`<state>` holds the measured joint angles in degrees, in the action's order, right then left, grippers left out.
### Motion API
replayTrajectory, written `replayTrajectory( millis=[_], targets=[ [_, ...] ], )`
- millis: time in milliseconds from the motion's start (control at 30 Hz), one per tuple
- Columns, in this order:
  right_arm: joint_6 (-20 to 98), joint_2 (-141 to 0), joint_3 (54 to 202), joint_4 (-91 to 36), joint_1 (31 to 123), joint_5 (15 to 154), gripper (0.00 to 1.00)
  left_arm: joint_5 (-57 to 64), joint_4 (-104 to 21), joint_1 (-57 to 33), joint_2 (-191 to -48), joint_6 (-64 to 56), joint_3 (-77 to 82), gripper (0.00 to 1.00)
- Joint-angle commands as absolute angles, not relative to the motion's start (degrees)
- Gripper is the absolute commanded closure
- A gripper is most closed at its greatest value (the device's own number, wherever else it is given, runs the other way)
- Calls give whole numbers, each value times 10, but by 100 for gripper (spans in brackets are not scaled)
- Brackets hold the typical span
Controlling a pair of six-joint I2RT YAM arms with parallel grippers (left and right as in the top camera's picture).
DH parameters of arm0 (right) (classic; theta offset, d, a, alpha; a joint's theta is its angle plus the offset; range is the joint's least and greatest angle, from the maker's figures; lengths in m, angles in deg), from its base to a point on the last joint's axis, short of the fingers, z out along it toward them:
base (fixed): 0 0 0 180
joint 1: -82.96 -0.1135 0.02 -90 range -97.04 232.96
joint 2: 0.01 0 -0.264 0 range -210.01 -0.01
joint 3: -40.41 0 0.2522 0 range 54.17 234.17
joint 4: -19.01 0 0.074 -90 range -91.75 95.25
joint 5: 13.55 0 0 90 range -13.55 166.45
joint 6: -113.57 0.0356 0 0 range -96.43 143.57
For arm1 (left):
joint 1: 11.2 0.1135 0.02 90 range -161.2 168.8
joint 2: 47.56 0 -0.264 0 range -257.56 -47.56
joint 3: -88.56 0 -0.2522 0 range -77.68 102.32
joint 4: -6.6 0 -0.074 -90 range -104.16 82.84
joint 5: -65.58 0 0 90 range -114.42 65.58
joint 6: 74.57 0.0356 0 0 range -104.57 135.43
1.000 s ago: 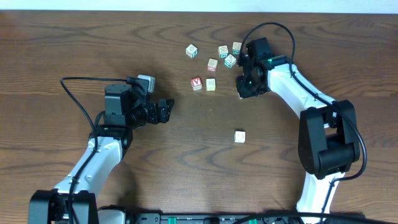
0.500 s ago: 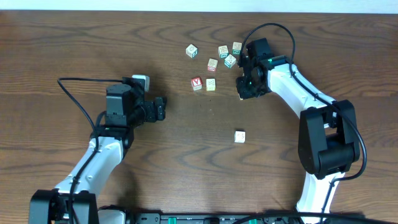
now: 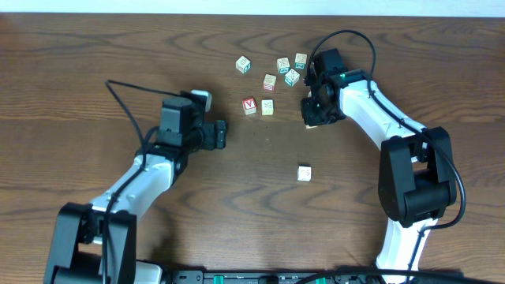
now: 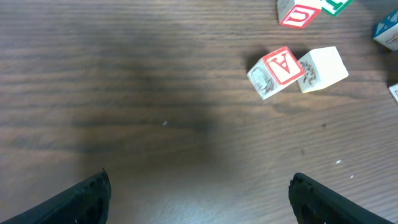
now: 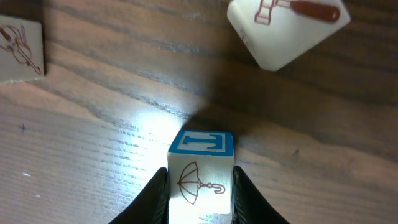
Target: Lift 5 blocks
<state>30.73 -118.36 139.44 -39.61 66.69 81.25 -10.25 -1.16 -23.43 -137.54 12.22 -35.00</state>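
Observation:
Several small wooden blocks lie at the far middle of the table. Among them are one with a red V face [image 3: 249,106] [image 4: 277,71] and a cream one [image 3: 267,106] [image 4: 320,68] close beside it. My right gripper [image 3: 315,117] [image 5: 200,193] is shut on a block [image 5: 200,168] with a blue-framed top and a red umbrella drawing, one finger pressed on each side. Whether it is off the table I cannot tell. My left gripper [image 3: 220,134] [image 4: 200,199] stands wide open with nothing in it, left of the red V block.
More cubes lie at the back: one [image 3: 243,65] alone to the left, others [image 3: 282,64] [image 3: 301,61] [image 3: 270,81] [image 3: 292,76] close to my right gripper. A single pale cube [image 3: 304,173] lies nearer the front. Right wrist view shows cubes [image 5: 286,28] [image 5: 18,53] close by.
My left arm has shifted slightly to the right. My right gripper's jaws have narrowed onto the umbrella block; that arm has hardly moved.

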Motion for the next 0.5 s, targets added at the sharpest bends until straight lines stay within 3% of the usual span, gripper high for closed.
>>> replayTrajectory(
  millis=[0,467],
  targets=[
    [315,-1181,1397,-421,667,798,99,-110,-19,-249,-1389,120,-313,8],
    [365,-1087,1392,-598,668,795,99,-149,-10,-299,-1395,122,-289,9]
  ],
)
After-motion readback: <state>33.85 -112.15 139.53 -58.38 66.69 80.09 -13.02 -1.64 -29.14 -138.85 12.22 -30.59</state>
